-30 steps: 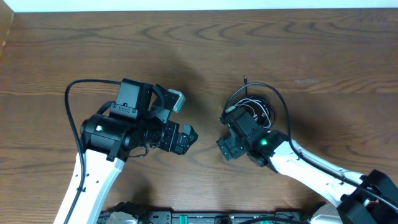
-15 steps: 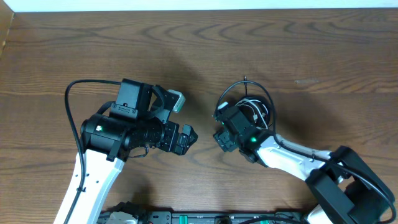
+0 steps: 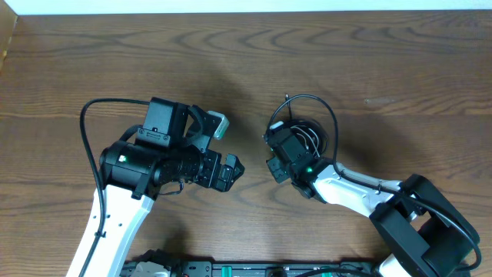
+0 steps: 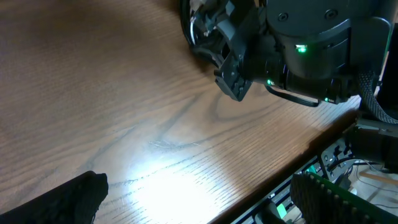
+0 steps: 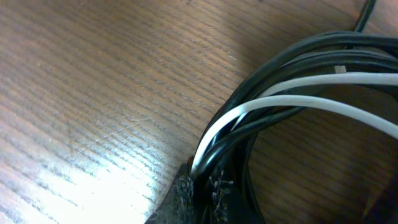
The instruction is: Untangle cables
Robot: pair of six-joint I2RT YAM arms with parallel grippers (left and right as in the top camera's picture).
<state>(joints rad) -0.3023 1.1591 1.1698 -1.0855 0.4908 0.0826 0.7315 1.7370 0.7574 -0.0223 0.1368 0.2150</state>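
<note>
The cables [image 3: 314, 132] are a small coil of black and white cords right of the table's middle, with one short black end sticking out toward the far side. My right gripper [image 3: 280, 148] sits at the coil's left edge. In the right wrist view its fingertips [image 5: 200, 194] are shut on a bundle of black and white strands of the cables [image 5: 280, 99]. My left gripper [image 3: 227, 147] stands wide open about a hand's width left of the coil, holding nothing. The left wrist view shows its fingers [image 4: 71, 198] far apart over bare wood, with the cables [image 4: 198, 30] partly hidden behind the right arm.
A thick black lead [image 3: 91, 146] loops off the left arm on the left. The table's near edge [image 4: 292, 158] runs close below the left gripper, with electronics beyond it. Bare wood [image 3: 231, 54] lies at the far side.
My right gripper moved left and toward the far side, then shut on the cables. The coil shifted left with it. The left arm has not moved.
</note>
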